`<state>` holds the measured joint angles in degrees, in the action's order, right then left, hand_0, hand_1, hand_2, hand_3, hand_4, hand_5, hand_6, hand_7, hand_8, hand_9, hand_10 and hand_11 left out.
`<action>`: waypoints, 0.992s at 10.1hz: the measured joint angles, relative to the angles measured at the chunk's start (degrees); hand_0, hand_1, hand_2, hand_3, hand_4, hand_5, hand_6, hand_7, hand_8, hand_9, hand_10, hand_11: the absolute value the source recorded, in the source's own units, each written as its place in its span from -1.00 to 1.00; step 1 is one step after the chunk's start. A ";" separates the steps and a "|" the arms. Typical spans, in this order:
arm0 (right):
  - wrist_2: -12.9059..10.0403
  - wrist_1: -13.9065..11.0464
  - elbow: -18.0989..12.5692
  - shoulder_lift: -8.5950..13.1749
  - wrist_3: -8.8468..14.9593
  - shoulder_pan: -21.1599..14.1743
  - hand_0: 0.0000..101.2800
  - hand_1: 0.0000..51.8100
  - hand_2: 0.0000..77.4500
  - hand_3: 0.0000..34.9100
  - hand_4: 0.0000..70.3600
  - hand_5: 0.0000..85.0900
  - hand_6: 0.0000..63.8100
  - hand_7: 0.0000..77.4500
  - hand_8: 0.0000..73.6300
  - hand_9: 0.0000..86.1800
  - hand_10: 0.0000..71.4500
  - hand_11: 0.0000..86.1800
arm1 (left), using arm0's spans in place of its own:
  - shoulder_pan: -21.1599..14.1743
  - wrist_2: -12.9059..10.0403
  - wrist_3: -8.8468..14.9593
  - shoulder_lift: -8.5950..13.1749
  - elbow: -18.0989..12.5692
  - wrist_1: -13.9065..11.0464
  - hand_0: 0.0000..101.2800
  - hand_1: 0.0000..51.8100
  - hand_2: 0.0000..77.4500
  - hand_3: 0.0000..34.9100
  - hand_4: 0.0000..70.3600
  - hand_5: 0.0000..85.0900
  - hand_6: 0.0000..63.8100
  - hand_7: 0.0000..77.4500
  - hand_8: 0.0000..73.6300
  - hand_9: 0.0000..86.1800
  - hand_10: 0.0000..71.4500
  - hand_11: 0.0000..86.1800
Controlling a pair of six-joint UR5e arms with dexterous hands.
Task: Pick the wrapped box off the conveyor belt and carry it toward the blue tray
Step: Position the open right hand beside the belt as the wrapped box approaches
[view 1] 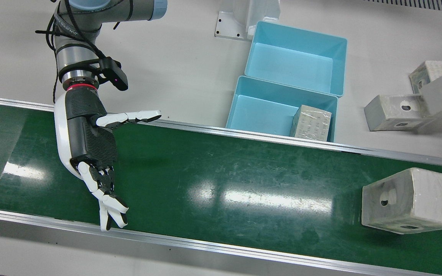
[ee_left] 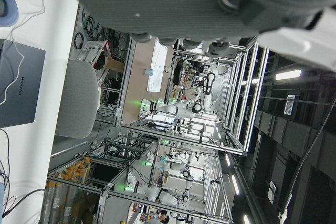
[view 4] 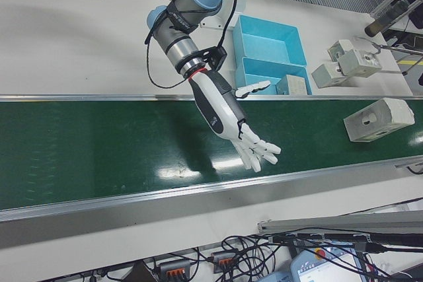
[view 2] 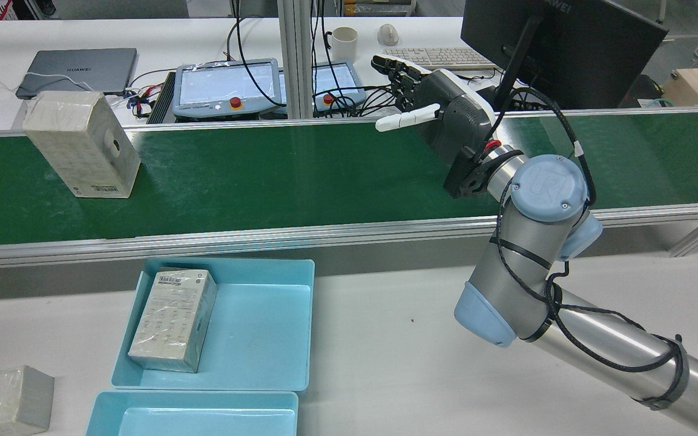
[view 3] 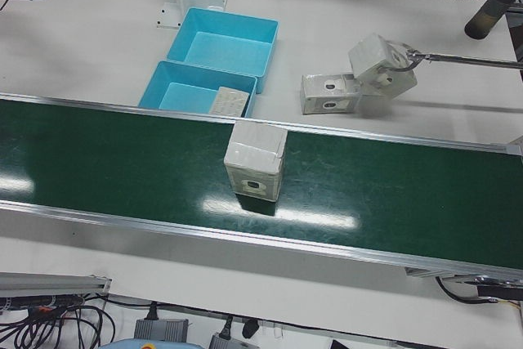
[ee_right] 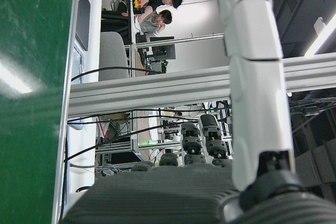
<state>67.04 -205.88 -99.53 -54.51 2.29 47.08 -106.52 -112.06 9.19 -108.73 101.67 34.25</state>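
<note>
We are holding our right robot hand (view 1: pixel 90 153), fingers spread and empty, over the green conveyor belt (view 1: pixel 205 176) while the pale plastic-wrapped box (view 1: pixel 410 200) is standing well apart toward the belt's far left end.

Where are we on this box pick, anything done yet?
One box already lies in the near blue tray. The right hand hovers open over the belt, holding nothing. The wrapped box sits on the belt, ungrasped. Left: grasp it, then carry it toward the tray.

Wrapped box (view 1: pixel 412 200) upright on belt (view 1: pixel 213 180); blue tray (view 1: pixel 259 111) beside.
</note>
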 joint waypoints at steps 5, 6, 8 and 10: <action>-0.51 0.15 0.39 0.28 3.60 -1.91 -0.01 -0.37 -0.86 -1.00 -0.74 -0.63 -0.88 -0.86 -0.99 -0.97 -1.00 -0.97 | 0.00 0.00 0.00 0.00 0.00 0.00 -1.00 -1.00 -0.97 -1.00 -1.00 -0.97 -0.98 -0.99 -0.99 -0.99 -0.98 -0.99; -0.55 0.23 0.43 0.29 3.83 -1.95 0.00 -0.37 -0.86 -1.00 -0.74 -0.63 -0.88 -0.87 -1.00 -0.97 -1.00 -0.97 | 0.00 0.00 0.00 0.00 0.00 0.00 -1.00 -1.00 -0.97 -1.00 -1.00 -0.97 -0.98 -0.99 -0.99 -0.99 -0.98 -0.99; -0.58 0.35 0.45 0.31 4.03 -1.99 0.00 -0.37 -0.86 -1.00 -0.74 -0.63 -0.88 -0.87 -0.99 -0.97 -1.00 -0.97 | 0.00 0.00 0.00 0.00 0.00 0.00 -1.00 -1.00 -0.97 -1.00 -1.00 -0.97 -0.98 -0.99 -0.99 -0.99 -1.00 -0.99; -0.59 0.38 0.46 0.19 4.05 -1.99 -0.01 -0.37 -0.86 -1.00 -0.74 -0.63 -0.88 -0.87 -0.99 -0.97 -1.00 -0.99 | 0.00 0.00 0.00 0.00 0.00 0.00 -1.00 -1.00 -0.97 -1.00 -1.00 -0.97 -0.98 -0.99 -0.99 -0.99 -1.00 -0.99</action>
<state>66.45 -205.50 -99.08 -54.32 6.33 45.09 -106.52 -112.06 9.18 -108.73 101.67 34.25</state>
